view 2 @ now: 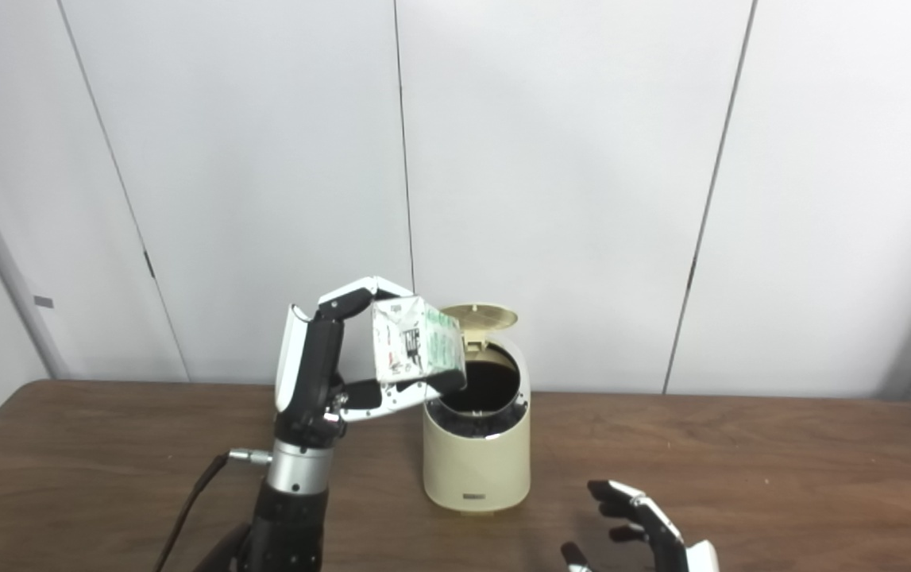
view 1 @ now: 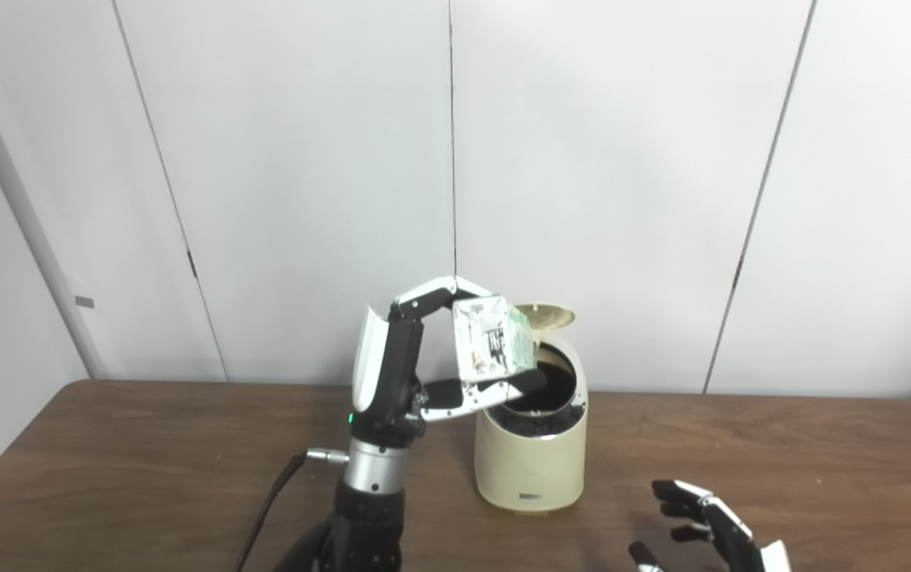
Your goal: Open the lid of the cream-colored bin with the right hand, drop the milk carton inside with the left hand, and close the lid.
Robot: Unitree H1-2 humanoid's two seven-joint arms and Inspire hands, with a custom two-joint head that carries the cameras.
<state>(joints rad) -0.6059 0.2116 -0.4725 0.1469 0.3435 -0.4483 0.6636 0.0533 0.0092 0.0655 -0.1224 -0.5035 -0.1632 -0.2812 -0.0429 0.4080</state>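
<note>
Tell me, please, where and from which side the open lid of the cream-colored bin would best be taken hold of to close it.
Probably the lid's raised front edge, reached from above and the right by the right hand. The lid stands tipped up on a hinge behind the bin's opening. The left hand and milk carton crowd the left rim, so that side is blocked.

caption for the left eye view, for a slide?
Left robot hand holds the carton at the open bin, lid up; right robot hand open above the table.
</note>
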